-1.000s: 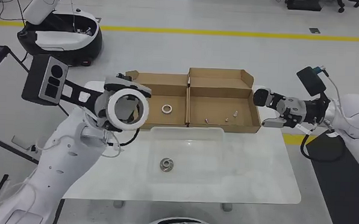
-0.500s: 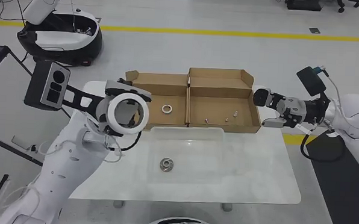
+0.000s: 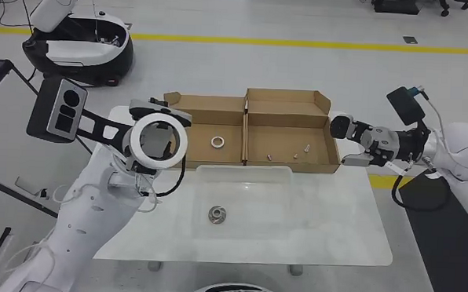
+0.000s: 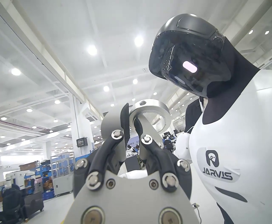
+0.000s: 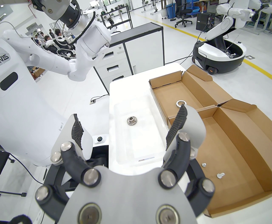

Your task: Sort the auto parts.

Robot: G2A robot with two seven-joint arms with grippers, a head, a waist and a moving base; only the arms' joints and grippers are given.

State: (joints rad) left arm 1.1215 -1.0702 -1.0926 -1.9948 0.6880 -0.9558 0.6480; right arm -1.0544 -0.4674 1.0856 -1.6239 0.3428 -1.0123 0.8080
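My left gripper (image 4: pixel 132 125) is shut on the rim of a large metal ring (image 4: pixel 148 110), held high above the table's left end and pointing up. From above the ring (image 3: pixel 177 143) hangs beside the left cardboard box (image 3: pixel 190 106). My right gripper (image 3: pixel 352 148) stands open and holds nothing, just off the right box's (image 3: pixel 287 101) right side; its own view shows the fingers (image 5: pixel 182 118) spread wide. A flanged metal part (image 3: pixel 218 214) (image 5: pixel 131 120) lies in the clear tray (image 3: pixel 241 171). A small ring (image 3: pixel 216 141) (image 5: pixel 180 103) lies in the left box, small bolts (image 3: pixel 295 156) (image 5: pixel 220 175) in the right.
The two open cardboard boxes stand side by side along the white table's (image 3: pixel 332 229) far edge, the clear tray right in front of them. Another wheeled robot base (image 3: pixel 81 49) is parked on the floor beyond the table's left end.
My left arm has shifted a little to the left with the large ring still in its gripper. The right arm has not moved.
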